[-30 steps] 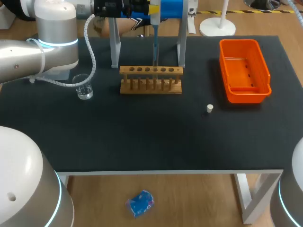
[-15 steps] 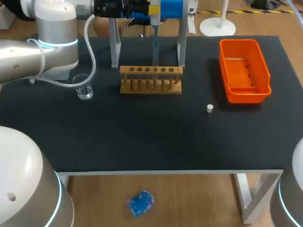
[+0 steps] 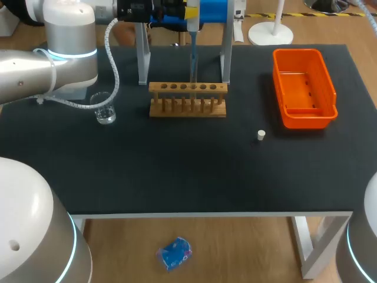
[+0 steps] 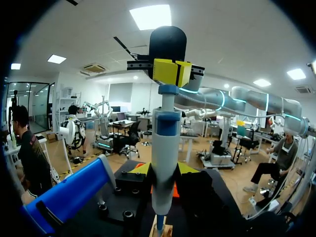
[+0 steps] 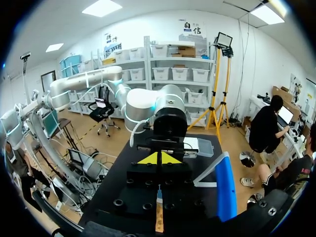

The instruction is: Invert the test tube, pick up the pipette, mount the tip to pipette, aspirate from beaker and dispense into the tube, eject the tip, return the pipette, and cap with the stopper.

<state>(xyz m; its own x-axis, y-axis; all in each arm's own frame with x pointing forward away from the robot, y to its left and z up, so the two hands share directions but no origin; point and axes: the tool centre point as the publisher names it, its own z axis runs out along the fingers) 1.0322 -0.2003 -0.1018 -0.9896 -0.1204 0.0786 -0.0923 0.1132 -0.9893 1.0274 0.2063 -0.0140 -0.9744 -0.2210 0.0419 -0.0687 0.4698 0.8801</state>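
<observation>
1. We are gripping the pipette (image 4: 165,133) upright, left gripper (image 4: 165,173) clenched round its barrel, so liquid falls straight.
2. Its tip is hanging over the wooden rack (image 3: 187,99), probably dispensing.

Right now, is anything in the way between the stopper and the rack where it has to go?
On the table, nothing visible: bare black surface lies between the stopper and the wooden rack. Above the rack, though, the pipette, held by the left gripper, stands over its row of holes.
</observation>
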